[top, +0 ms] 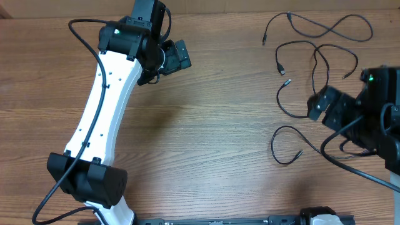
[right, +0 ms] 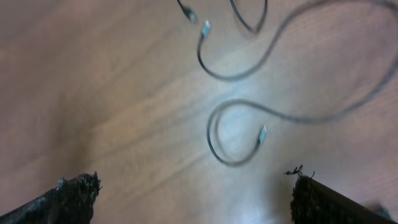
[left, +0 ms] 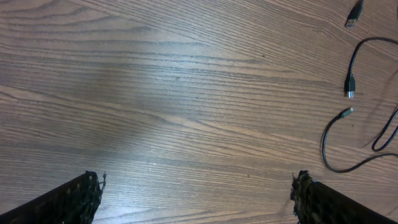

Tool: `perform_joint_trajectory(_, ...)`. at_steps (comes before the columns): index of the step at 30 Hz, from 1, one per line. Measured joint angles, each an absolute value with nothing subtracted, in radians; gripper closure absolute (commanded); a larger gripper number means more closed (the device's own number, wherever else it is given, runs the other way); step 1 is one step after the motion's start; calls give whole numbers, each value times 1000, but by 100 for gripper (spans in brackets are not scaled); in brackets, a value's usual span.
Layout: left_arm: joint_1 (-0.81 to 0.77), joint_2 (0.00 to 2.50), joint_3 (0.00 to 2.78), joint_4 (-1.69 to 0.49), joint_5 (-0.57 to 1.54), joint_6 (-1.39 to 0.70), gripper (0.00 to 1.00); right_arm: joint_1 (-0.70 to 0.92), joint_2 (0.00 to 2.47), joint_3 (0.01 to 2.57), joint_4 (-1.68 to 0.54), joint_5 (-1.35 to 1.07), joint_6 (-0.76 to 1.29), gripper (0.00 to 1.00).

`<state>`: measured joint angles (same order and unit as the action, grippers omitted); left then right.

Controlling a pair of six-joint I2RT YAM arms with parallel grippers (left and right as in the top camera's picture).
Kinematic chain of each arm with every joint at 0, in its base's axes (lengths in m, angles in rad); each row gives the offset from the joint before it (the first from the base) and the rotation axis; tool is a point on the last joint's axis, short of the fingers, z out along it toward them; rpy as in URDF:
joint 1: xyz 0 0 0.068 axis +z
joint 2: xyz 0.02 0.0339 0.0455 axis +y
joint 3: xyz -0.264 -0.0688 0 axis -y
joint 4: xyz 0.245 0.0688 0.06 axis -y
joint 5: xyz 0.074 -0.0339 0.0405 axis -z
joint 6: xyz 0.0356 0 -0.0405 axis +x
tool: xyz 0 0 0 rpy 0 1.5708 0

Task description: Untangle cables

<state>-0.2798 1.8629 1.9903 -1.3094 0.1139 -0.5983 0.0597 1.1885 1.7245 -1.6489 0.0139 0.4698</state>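
Three thin black cables lie apart on the right side of the wooden table. The top cable snakes along the far edge. The middle cable loops below it, and the lower cable curls nearer the front. My right gripper hovers open beside the middle cable, holding nothing. In the right wrist view, the lower cable's loop and its silver plug lie ahead of the open right gripper. My left gripper is open and empty at the far left-centre, with cable ends far to its right.
The white left arm stretches from its base at the front left towards the far edge. The right arm's black body and its thick wiring fill the right edge. Bare wood lies between the two arms.
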Motion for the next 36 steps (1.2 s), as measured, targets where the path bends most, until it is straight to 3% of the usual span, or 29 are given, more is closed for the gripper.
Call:
perform_joint_trajectory(25,-280,1863,1990,-1309,113,-598,0,60,1187,1724,-1693,-17,431,0)
perform_joint_trajectory(36,-280,1863,1990,-1309,110,-598,0,60,881,1715,-1609,35,414,0)
